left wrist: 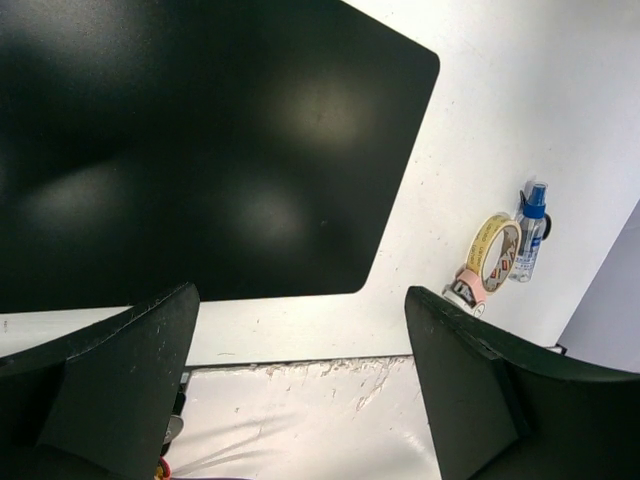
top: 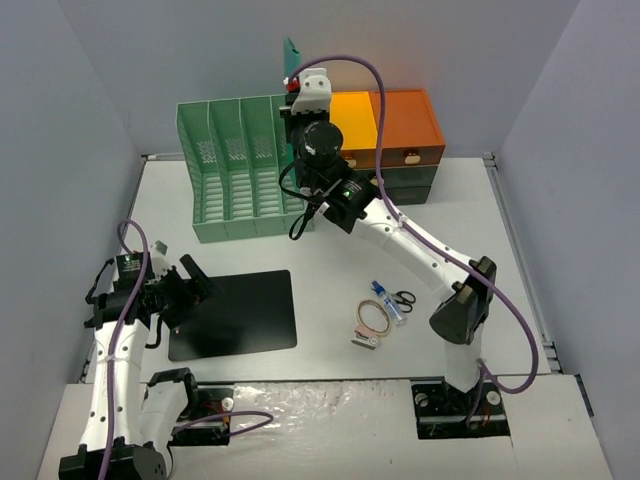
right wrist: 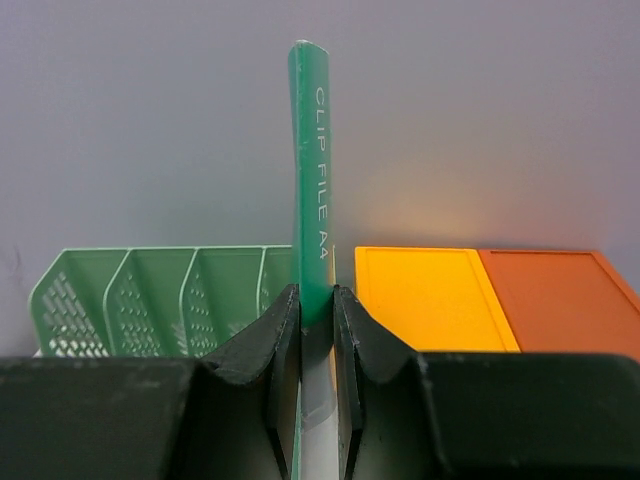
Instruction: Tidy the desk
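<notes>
Between the fingers of the right gripper [right wrist: 317, 305] a green clip file [right wrist: 312, 150] stands upright, pinched near its lower edge, with the file rack [right wrist: 150, 290] below-left of it and the orange drawer unit [right wrist: 470, 300] below-right; so tall and thin a file may tilt or slip in that narrow grip, or strike a divider and miss its slot; the left gripper [left wrist: 300, 300], spread wide, hovers over a black mat [left wrist: 200, 150]; under both lies the desk [top: 470, 215], matte off-white and flat, with tape [left wrist: 492, 250] and a bottle [left wrist: 530, 235] loose on it.

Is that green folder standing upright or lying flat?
Upright. The folder rises straight up from the right gripper, which pinches its lower end.
</notes>
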